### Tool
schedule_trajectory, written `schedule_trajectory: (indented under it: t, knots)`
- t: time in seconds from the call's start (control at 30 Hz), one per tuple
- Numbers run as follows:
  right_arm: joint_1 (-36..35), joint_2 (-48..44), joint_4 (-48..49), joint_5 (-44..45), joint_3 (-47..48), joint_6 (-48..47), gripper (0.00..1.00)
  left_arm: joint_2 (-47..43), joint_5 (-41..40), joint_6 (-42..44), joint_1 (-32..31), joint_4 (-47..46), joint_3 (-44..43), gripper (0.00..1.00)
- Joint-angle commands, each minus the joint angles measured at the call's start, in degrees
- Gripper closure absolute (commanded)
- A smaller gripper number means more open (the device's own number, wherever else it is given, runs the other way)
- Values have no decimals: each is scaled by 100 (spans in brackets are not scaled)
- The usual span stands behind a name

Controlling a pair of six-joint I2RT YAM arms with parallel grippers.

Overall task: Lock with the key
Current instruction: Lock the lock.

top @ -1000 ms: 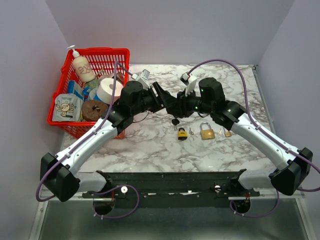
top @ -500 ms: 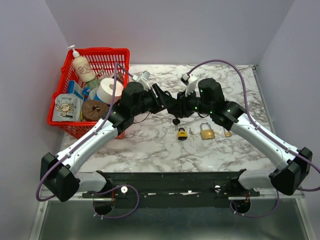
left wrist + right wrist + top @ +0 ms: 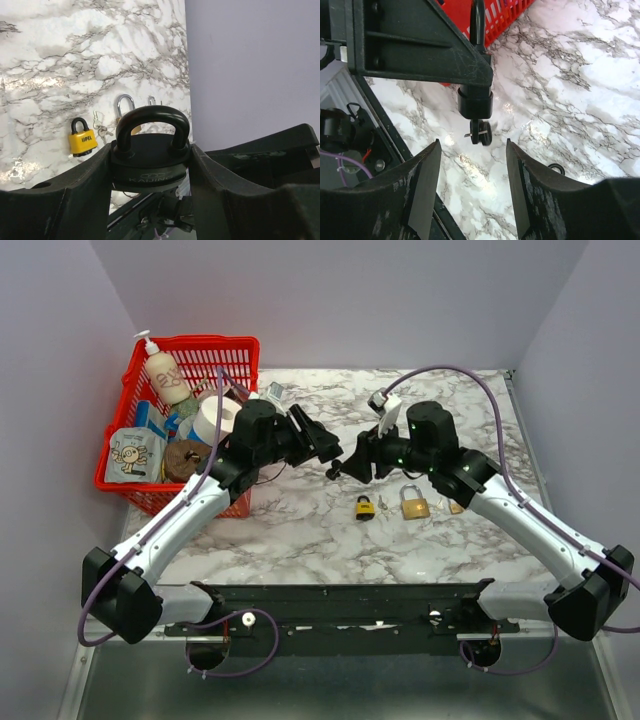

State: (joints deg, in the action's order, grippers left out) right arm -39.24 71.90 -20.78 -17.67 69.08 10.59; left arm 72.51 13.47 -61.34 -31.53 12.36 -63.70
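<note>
Marble desk (image 3: 300, 540) lies nearest, with a small yellow padlock (image 3: 365, 507) and a brass padlock (image 3: 415, 503) resting on it side by side, apart from each other and untouched. Above and just beyond them the two arms meet nose to nose. The left claw (image 3: 322, 445) is clamped on the sides of a black padlock (image 3: 150, 167), held off the desk with its shackle up and both legs seeming to sit in the body, though whether it has latched cannot be told. A key (image 3: 481, 133) hangs from the underside of that padlock. The right claw (image 3: 473, 145) faces it with fingers spread apart, holding nothing, the key showing in the gap ahead of its tips and not touched by either one. The main risk is the regrasp: if the right claw closes off-centre or at an angle, it may knock the key out of the slot and drop it onto the desk. Turning the key could also twist the rounded padlock in the left claw's side grip, so the turn is lost. The arms are close enough to bump. Farther back on the left stands a red basket (image 3: 150, 492) of odds and ends, well clear.
</note>
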Motion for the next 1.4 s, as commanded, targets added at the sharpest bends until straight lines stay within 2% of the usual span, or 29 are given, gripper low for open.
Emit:
schedule_trajectory:
  t: [0.0,0.37,0.6,0.7,0.73,0.8,1.17,1.37]
  knots:
    - [22,52,65,-123,-132,-285,37,-79,147,-202,-38,-418,-125,100]
    - [13,430,276,-333,70,-400,48,0,226,-343,-38,-533,-151,100]
    - [13,571,311,-457,106,-329,62,0,234,-405,-38,-586,-160,100]
    - [13,588,337,-509,141,-321,78,0,217,-414,-38,-577,-143,100]
    - [13,588,346,-544,141,-312,87,0,217,-405,-38,-586,-134,100]
    - [13,580,355,-579,150,-303,99,0,173,-396,-37,-577,-99,100]
    - [4,220,416,-825,-377,57,99,254,-275,-115,595,-559,-476,100]
    - [4,175,495,-896,-571,276,100,351,-407,174,674,-454,-643,100]
